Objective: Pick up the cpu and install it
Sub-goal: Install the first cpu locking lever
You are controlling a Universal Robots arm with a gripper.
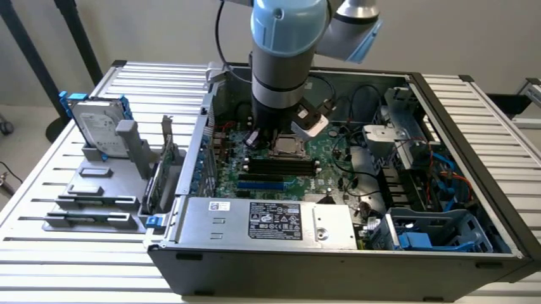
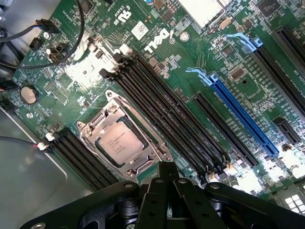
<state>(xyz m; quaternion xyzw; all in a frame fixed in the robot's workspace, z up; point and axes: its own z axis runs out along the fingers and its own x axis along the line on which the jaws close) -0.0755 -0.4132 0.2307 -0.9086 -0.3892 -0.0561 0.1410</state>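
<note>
Claw (image 2: 167,168) closed, empty, hovering over green motherboard (image 2: 157,52) inside open PC case (image 1: 338,266) on slatted white table (image 1: 76,259). Cpu (image 2: 122,141) seated in metal socket frame (image 2: 95,125) just beyond fingertips. Black RAM slots (image 2: 162,109) alongside, blue slot (image 2: 240,117) farther. "DELL" printed on board. Hard drive (image 1: 95,123) on grey rack outside case.
</note>
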